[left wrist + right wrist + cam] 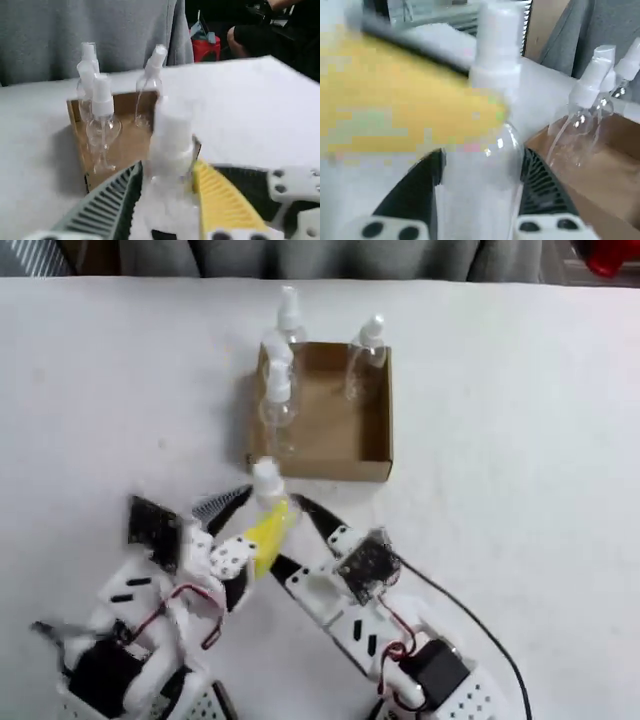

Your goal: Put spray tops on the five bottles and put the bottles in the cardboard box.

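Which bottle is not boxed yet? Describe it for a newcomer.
Find the cardboard box on the white table. Just outside its wall nearest the arms, a clear bottle with a white spray top sits between the left gripper and right gripper. Unlike the four bottles inside, it is unboxed.

A white table (520, 390) stands before a grey curtain (50, 35), with a red container (206, 47) behind.

Four capped bottles (277, 392) upright in cardboard box (330, 468); fifth bottle (266, 483) outside.
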Motion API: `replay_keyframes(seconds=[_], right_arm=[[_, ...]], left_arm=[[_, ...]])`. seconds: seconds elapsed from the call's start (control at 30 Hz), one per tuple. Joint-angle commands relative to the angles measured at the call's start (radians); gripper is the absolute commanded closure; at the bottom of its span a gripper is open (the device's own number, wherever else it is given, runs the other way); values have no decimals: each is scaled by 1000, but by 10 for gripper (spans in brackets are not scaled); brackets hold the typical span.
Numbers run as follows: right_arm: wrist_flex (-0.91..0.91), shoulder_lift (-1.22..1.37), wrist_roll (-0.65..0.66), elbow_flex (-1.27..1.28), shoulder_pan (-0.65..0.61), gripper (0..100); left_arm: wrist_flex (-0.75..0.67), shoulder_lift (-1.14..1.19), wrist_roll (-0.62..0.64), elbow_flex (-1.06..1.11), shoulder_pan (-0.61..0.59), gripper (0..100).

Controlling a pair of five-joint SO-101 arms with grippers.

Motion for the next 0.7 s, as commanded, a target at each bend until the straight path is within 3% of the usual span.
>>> replay_keyframes(seconds=[0.0, 0.43, 0.67], right_arm=[[-4, -10, 3, -14, 21, 984], [-4, -10, 3, -14, 22, 984], [-4, -10, 3, -14, 24, 984]], left_arm=[[-31, -35, -2, 3, 10, 762], [-18, -177, -6, 0, -24, 762], [46, -179, -8, -143, -28, 763]])
